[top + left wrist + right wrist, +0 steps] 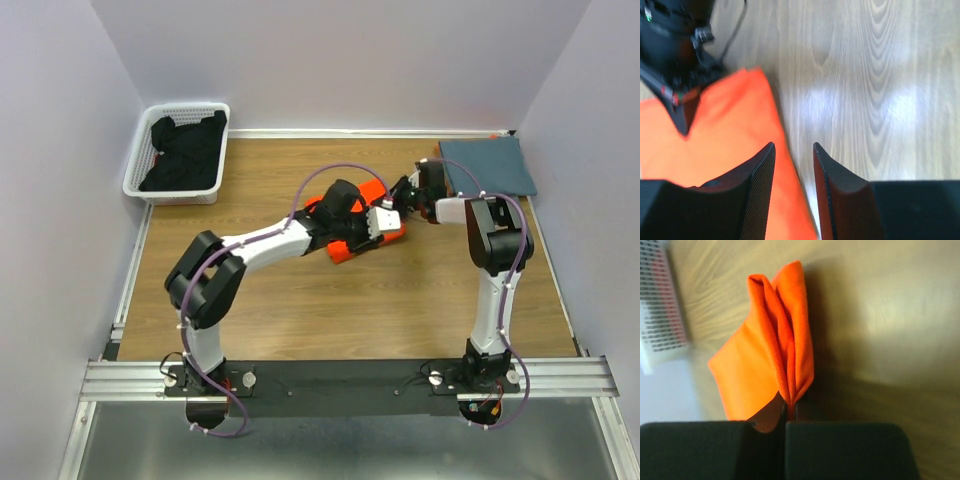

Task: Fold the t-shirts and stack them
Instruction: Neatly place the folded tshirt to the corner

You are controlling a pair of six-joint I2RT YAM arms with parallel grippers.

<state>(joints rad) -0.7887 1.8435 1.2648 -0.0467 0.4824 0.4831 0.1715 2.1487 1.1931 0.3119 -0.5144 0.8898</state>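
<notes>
Folding looks to be the step in hand. Over the middle of the bench, your left tool hangs spread above the right edge of the orange t-shirt, gripping nothing. Just beyond, your right tool pinches a doubled fold of that cloth. Next, you likely need to carry the fold across and lay it flat. At the far right lies the blue-grey t-shirt, folded, probably the stack base. A basket sits far left.

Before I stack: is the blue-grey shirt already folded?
Folded: the blue-grey t-shirt lies as a compact flat rectangle, no sleeves showing, at the far right.
</notes>
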